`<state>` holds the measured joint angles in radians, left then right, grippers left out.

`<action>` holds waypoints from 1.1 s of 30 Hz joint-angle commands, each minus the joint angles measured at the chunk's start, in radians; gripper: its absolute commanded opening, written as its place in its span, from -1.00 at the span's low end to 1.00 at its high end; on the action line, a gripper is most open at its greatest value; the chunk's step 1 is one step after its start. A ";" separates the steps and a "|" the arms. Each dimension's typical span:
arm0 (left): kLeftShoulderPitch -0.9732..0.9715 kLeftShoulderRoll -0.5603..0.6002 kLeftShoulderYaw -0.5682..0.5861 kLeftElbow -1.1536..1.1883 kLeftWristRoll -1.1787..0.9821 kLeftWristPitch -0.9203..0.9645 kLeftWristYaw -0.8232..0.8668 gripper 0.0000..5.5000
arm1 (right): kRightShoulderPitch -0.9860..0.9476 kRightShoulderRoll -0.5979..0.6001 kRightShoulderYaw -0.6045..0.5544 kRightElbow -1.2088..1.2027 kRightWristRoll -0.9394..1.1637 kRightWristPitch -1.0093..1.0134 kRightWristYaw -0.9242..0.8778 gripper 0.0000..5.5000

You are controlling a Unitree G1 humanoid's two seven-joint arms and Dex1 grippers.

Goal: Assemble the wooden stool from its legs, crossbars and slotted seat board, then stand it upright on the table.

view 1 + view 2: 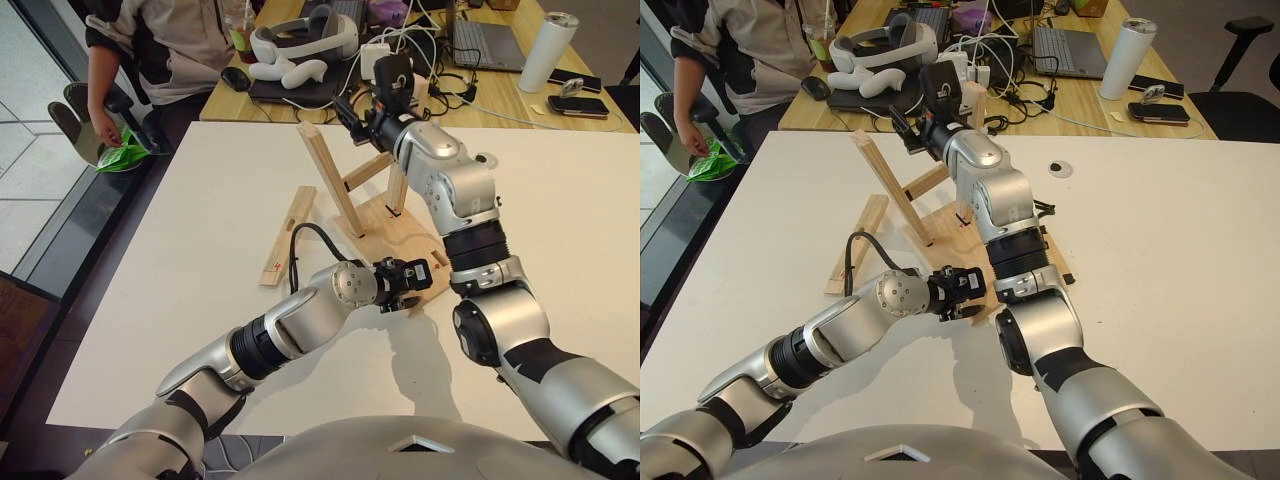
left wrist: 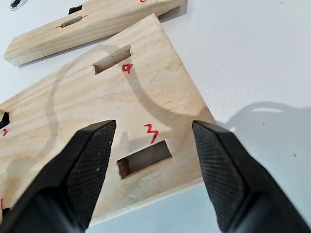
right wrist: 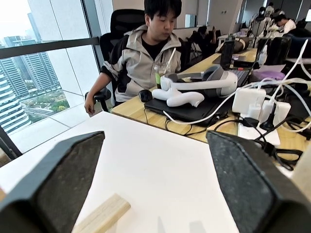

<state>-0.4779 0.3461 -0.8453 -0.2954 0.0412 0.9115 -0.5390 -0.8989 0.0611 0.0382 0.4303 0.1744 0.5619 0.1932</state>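
Observation:
The slotted seat board (image 1: 405,240) lies flat on the white table. A tilted leg (image 1: 330,178) stands in it, joined by a crossbar (image 1: 368,172) to a second, shorter-looking leg (image 1: 398,190). Another leg (image 1: 288,236) lies loose to the left of the board. My left gripper (image 1: 410,284) is open at the board's near edge, its fingers (image 2: 92,165) on either side of the slot marked 3 (image 2: 145,159). My right gripper (image 1: 345,110) is open and holds nothing, beside the top of the tilted leg (image 3: 102,216). A slotted wooden piece (image 2: 87,22) lies next to the board.
Behind the table is a desk with a white headset (image 1: 300,45), a laptop (image 1: 480,40), cables, a white tumbler (image 1: 548,50) and phones (image 1: 578,105). A seated person is at the far left. A small round fitting (image 1: 1060,168) sits in the table's right half.

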 commanded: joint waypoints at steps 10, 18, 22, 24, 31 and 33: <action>0.031 0.037 -0.014 0.019 0.054 0.032 -0.019 0.06 | 0.029 0.027 -0.038 0.034 0.032 -0.010 0.035 0.40; 0.032 0.032 -0.015 0.021 0.072 0.024 -0.028 0.06 | 0.038 0.050 -0.069 0.013 0.066 -0.029 0.022 0.40; 0.032 0.039 -0.014 0.017 0.079 0.023 -0.031 0.06 | 0.112 0.062 -0.086 0.070 0.091 0.146 -0.003 0.40; 0.032 0.039 -0.015 0.018 0.084 0.023 -0.032 0.06 | 0.129 0.060 -0.087 0.100 0.094 0.178 -0.004 0.40; 0.035 0.037 -0.019 0.022 0.098 0.018 -0.034 0.06 | 0.029 0.069 -0.103 0.000 0.125 0.022 0.040 0.40; 0.035 0.032 -0.017 0.029 0.102 0.013 -0.036 0.06 | -0.046 0.054 -0.118 -0.032 0.130 -0.043 0.045 0.40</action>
<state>-0.4638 0.3508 -0.8466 -0.3084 0.1184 0.8991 -0.5719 -0.8355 0.1190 -0.0627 0.4442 0.2910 0.5801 0.2308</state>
